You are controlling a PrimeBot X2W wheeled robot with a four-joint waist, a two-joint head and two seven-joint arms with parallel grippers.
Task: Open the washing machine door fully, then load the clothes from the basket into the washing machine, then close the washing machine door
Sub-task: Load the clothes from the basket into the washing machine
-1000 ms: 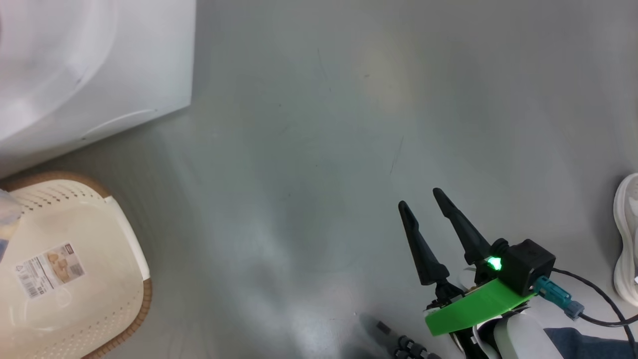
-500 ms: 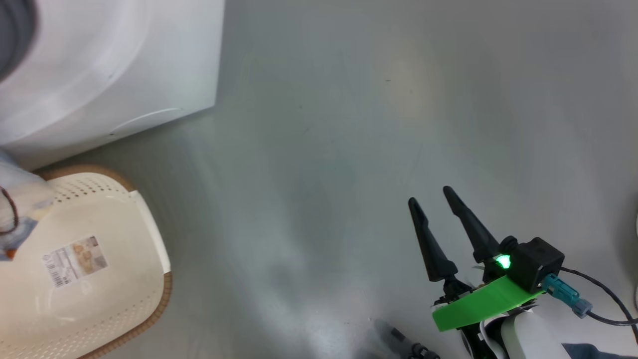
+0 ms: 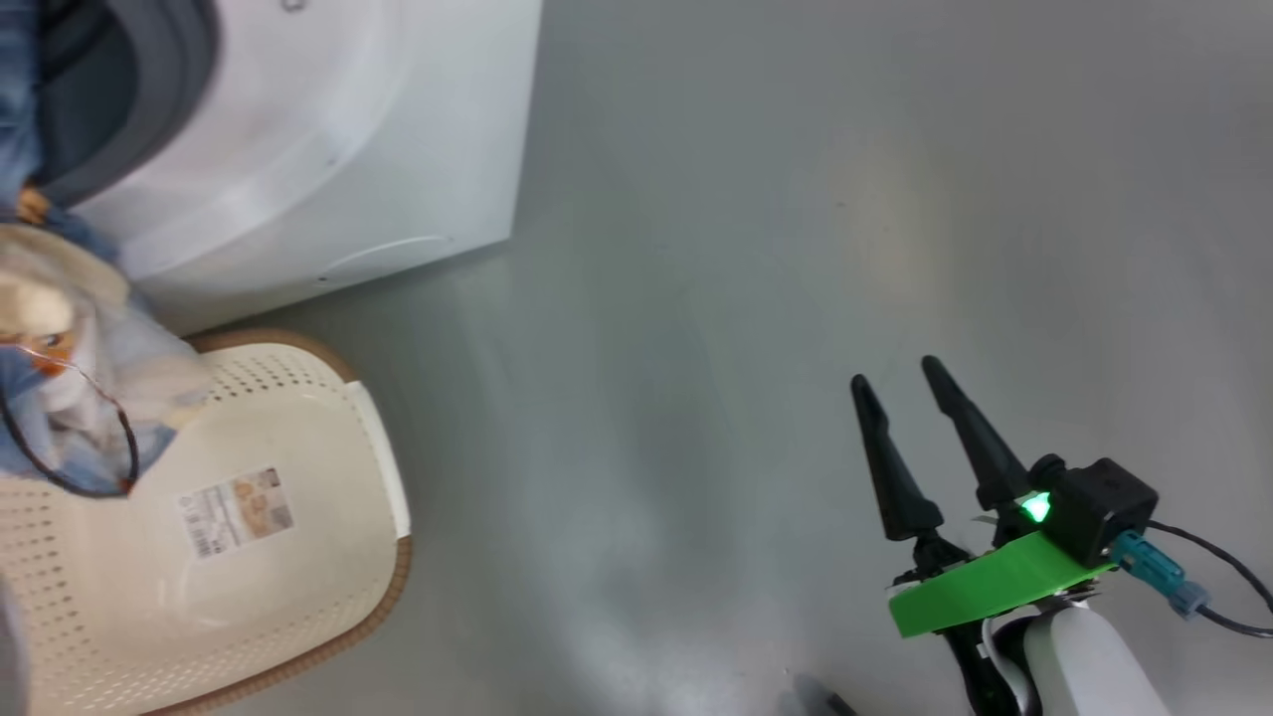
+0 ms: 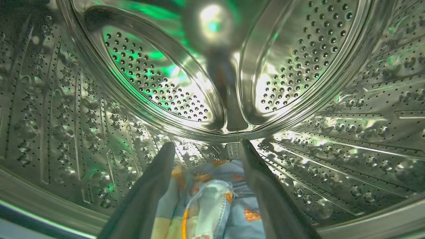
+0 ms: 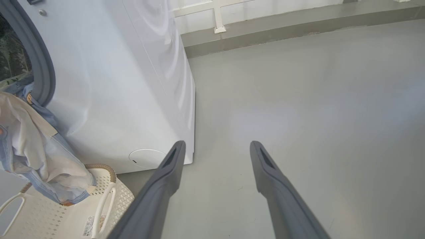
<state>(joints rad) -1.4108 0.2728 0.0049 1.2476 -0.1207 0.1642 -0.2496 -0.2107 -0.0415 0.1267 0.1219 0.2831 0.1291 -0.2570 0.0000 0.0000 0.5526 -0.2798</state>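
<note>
Clothes point(image 4: 212, 202), pale blue with orange figures, lie slack between the spread fingers of the left claw point(image 4: 206, 143), released deep in the drum point(image 4: 66, 116), likely to drop them there. Behind that claw a cream-patched tail hangs out over the basket point(image 3: 328, 597). Right claw point(image 3: 893, 373) waits open above the floor point(image 3: 746, 249), well apart, likely keeping clear.

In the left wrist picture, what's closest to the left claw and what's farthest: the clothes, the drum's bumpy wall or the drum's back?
1. The clothes, lying between the fingers of the left claw.
2. The drum's bumpy wall, just beyond the fingertips.
3. The drum's back, deepest, upper part of the view.
</note>
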